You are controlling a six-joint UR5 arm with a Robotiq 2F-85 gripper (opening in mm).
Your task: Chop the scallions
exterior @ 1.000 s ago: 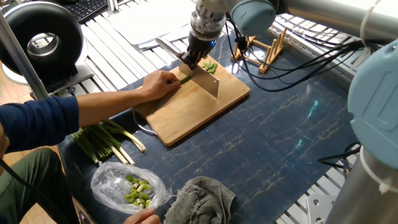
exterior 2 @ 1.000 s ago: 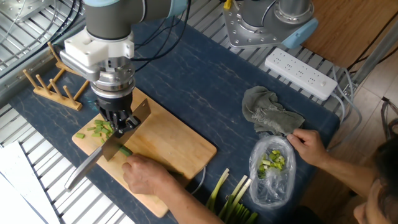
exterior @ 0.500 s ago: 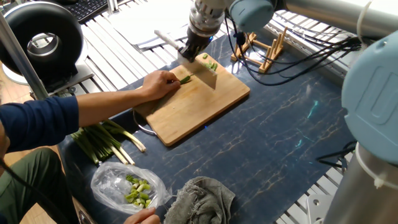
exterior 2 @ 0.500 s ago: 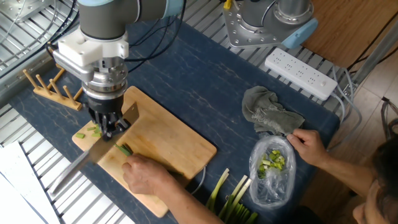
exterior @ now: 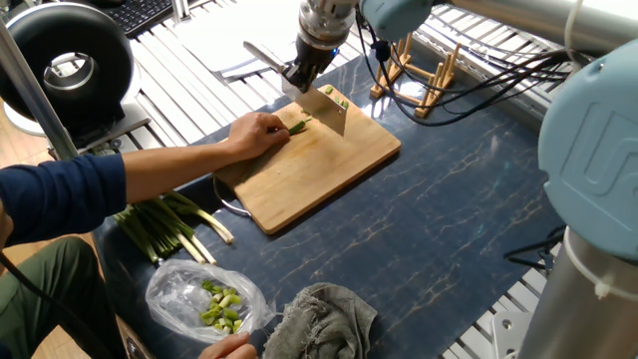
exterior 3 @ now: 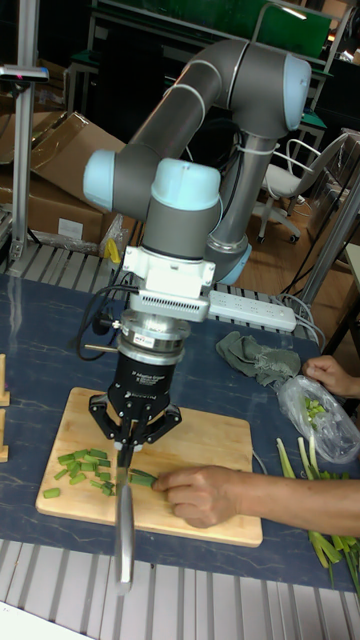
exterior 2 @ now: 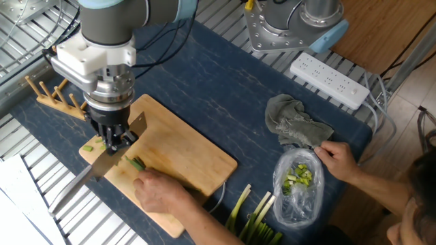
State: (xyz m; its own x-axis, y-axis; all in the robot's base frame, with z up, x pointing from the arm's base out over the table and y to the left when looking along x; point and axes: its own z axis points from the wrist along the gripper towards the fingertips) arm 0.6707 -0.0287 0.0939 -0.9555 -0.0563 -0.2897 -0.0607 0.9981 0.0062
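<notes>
A robot arm's gripper (exterior 3: 130, 437) hangs over the left end of a wooden cutting board (exterior 3: 205, 440) on a dark blue tabletop (exterior: 449, 199). Its jaws are clenched on the top edge of a knife (exterior 3: 124, 520), whose broad blade (exterior: 330, 108) is raised just above the board. A person's hand (exterior 3: 203, 494) rests on the board, pinning the scallions (exterior 3: 143, 479); only a short green end shows past the fingers, right beside the blade. Short cut bits of scallion (exterior 3: 80, 467) lie in a loose pile at the board's left end, on the other side of the knife from the hand.

Off the board's right end, a thicker bundle of green stalks (exterior: 164, 225) with white bases lies on the tabletop. Near it sits a clear plastic bag (exterior 2: 298, 184) holding pale green chunks, with the person's other hand (exterior 2: 337, 158) touching its top. A crumpled grey cloth (exterior 2: 294, 125) lies just beyond the bag. A small wooden rack (exterior: 424, 80) stands past the board's left end.
</notes>
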